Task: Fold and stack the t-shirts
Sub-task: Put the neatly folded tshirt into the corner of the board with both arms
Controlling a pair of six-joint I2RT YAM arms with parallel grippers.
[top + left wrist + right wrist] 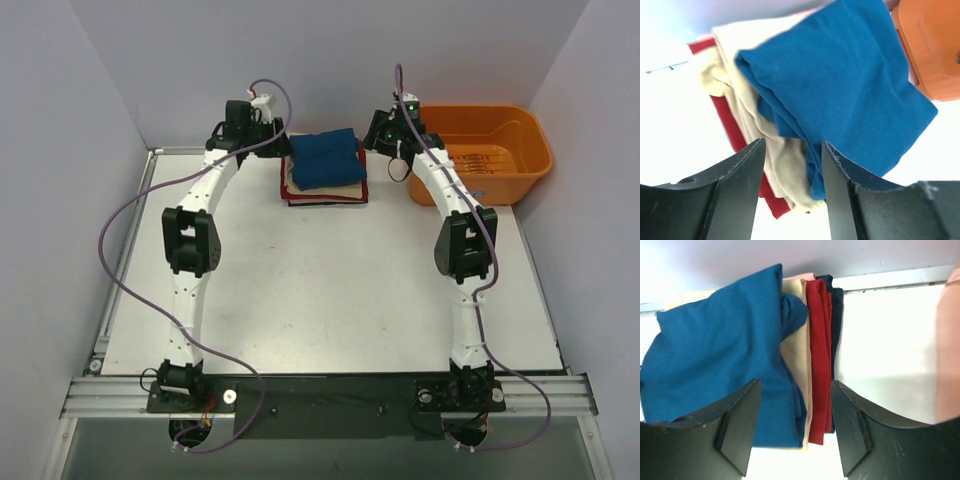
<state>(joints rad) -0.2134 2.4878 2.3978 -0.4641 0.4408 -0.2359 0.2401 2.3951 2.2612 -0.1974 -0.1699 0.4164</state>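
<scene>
Reaching to the far edge of the table (330, 300), I am holding my left gripper (792, 145) beside the left side of the pile of folded t-shirts and my right gripper (796, 385) beside its right side, so the pile is sitting between my two arms. Both sets of fingers are standing spread apart with a clear gap and are grasping nothing. I cannot tell whether any fingertip is brushing the cloth. The blue shirt (325, 158) is lying on top of the pile as a thick, loosely folded square, the layers beneath sticking out a little past its front and left edges. Through my left wrist camera I am seeing it draped over the beige shirt (730, 70), whose rumpled edge is poking out from under it, and a strip of the red shirt (732, 130) is showing below that, against the white tabletop. Through my right wrist camera I am seeing the same layers edge-on: blue, then beige, then red, then a dark shirt (836, 325) at the bottom, with a sliver of pale pink cloth peeking out near the back wall. The orange tub (520, 185) is standing on the table to the right of the pile, just behind my right arm and apart from the shirts.
</scene>
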